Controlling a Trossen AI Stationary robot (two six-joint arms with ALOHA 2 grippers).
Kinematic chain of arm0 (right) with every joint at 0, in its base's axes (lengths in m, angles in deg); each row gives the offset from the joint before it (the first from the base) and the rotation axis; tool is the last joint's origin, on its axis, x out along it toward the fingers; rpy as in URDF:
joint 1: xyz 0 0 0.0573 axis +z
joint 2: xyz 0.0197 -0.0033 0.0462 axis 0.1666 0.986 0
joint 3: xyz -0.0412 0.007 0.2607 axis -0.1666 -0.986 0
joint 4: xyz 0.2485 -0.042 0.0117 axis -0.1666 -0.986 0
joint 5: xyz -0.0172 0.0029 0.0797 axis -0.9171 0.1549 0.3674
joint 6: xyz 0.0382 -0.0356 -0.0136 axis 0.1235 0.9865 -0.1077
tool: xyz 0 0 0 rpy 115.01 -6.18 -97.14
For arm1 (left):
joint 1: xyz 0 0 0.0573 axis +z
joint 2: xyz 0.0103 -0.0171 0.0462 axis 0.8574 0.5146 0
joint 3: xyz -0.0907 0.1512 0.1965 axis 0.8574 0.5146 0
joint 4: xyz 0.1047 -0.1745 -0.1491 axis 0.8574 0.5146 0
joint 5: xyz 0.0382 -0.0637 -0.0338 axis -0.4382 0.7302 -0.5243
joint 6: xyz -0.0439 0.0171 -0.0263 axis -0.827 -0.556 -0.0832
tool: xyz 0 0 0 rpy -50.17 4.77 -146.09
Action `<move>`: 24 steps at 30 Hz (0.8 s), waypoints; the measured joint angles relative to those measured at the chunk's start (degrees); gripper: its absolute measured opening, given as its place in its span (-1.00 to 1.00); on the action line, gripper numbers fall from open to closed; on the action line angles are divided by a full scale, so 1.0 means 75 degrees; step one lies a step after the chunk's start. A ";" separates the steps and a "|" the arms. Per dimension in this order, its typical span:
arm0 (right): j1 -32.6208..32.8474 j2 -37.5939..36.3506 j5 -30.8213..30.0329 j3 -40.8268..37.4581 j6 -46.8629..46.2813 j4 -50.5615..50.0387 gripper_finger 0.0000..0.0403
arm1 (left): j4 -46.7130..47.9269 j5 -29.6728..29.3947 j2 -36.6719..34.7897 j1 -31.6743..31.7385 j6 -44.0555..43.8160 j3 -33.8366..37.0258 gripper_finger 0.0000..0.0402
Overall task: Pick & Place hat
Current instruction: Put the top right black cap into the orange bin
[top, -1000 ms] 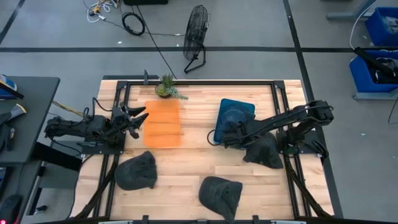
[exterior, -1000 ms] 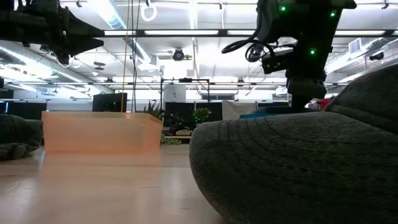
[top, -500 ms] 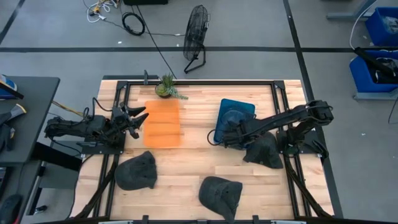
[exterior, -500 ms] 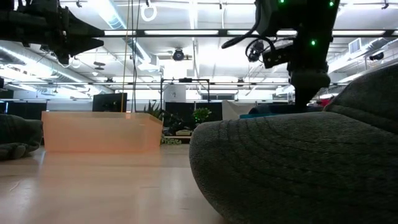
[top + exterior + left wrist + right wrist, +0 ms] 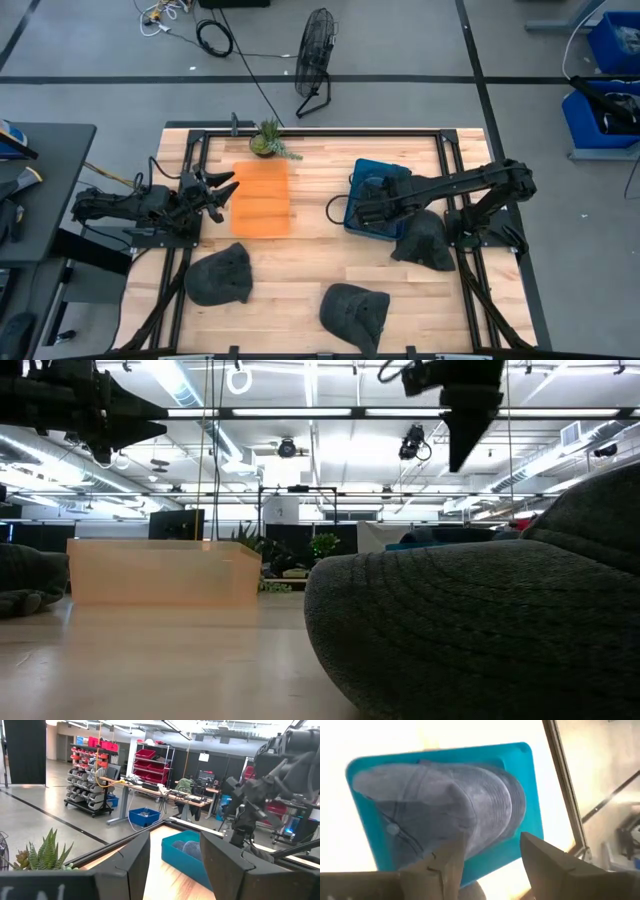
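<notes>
The right gripper (image 5: 357, 213) has just spread its fingers wide and lifted clear, empty; the cap (image 5: 440, 810) now lies inside the blue bin (image 5: 532, 827), so this placement looks done. The left gripper (image 5: 222, 186), open and empty, waits beside the orange bin (image 5: 262, 198).

The table (image 5: 310, 270) is pale wood with a smooth, faintly shiny finish. Left of the blue bin (image 5: 397, 172), which looks like smooth matt plastic, the orange bin (image 5: 262, 198) looks like translucent plastic. The grey hat (image 5: 445, 810) inside the blue bin is ribbed, matt cloth, like corduroy.
</notes>
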 joint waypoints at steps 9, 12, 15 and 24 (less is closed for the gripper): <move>0.0000 0.0000 0.0015 0.0204 -0.0017 0.0132 -0.03 | 0.0000 0.0001 -0.0002 -0.0001 0.0003 0.0000 -0.12; 0.0000 0.0000 0.0022 0.0204 -0.0017 0.0144 -0.04 | 0.0000 0.0000 -0.0002 -0.0001 0.0000 0.0000 -0.12; 0.0000 0.0000 0.0022 0.0204 -0.0017 0.0152 -0.04 | 0.0000 -0.0001 -0.0001 -0.0001 0.0003 0.0000 -0.12; 0.0003 0.0003 0.0022 0.0204 -0.0014 0.0260 -0.04 | 0.0000 0.0001 -0.0001 -0.0001 0.0003 0.0000 -0.12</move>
